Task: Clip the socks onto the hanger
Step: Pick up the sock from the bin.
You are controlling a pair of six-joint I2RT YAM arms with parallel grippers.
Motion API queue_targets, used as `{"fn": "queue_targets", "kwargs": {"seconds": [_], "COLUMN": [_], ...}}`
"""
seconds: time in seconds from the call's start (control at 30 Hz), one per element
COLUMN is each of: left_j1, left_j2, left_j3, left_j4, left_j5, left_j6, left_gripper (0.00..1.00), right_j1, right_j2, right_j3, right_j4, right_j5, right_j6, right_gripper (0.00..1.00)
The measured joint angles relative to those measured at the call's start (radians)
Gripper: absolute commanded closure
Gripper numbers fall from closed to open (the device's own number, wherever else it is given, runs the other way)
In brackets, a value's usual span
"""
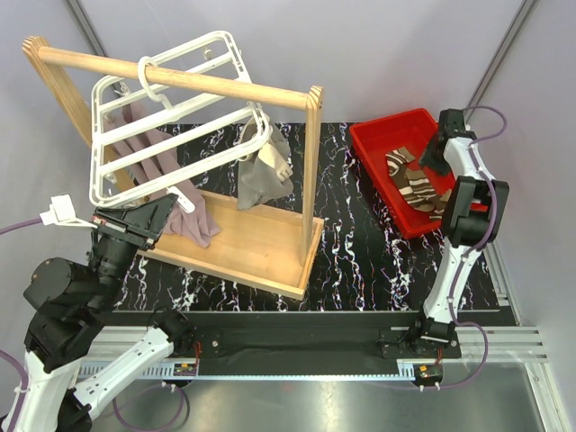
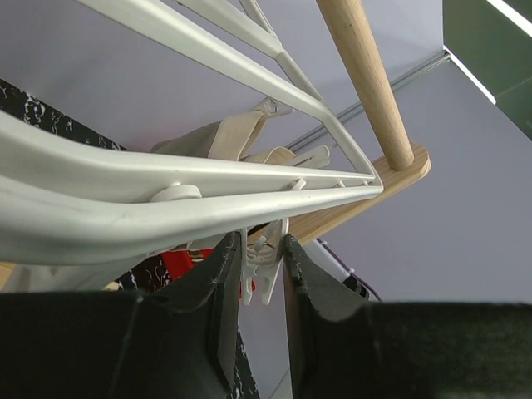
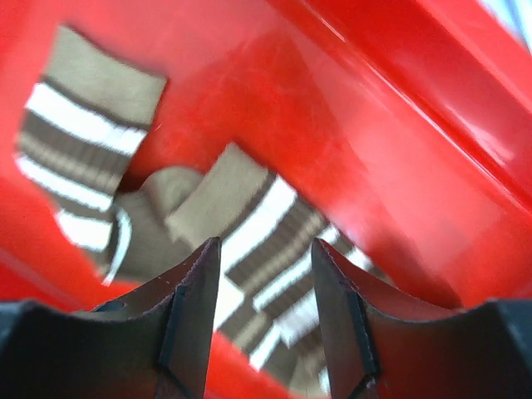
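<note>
Red plastic forms the bin (image 1: 382,135) at the far right of the marbled black tabletop (image 1: 360,243). Both socks (image 1: 412,184) lie inside it, overlapping, well apart from the hanger (image 1: 171,117). That white hanger hooks over the top rail of a wooden rail stand (image 1: 252,238) and hangs tilted, with mauve cloths (image 1: 157,148) and a grey-beige cloth (image 1: 259,175) dangling from it. The stand's right upright post rises between hanger and bin.

The left pincer (image 2: 262,281) sits under the hanger's near edge bar with its fingers a narrow gap apart. A small white clip (image 2: 264,259) shows in that gap; whether they squeeze it I cannot tell. The right pincer (image 3: 262,274) hangs inside the bin just above the socks, fingers moderately spread and holding nothing. Its view is blurred.
</note>
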Motion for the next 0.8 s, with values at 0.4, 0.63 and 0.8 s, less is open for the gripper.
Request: {"fn": "queue_targets", "kwargs": {"seconds": [0.4, 0.63, 0.8], "left_j1": [0.0, 0.0, 0.0], "left_j2": [0.0, 0.0, 0.0], "left_j3": [0.0, 0.0, -0.001], "left_j4": [0.0, 0.0, 0.0], "left_j5": [0.0, 0.0, 0.0], "left_j6": [-0.002, -0.003, -0.003], "left_gripper": [1.0, 1.0, 1.0], "right_j1": [0.007, 0.018, 0.02], "right_j2": [0.177, 0.213, 0.218], "right_j3": [0.087, 0.138, 0.151], "right_j4": [0.01, 0.01, 0.006], "right_j5": [-0.004, 0.001, 0.01], "right_j6": [-0.03, -0.058, -0.066], "right_gripper": [0.57, 0.84, 0.85]}}
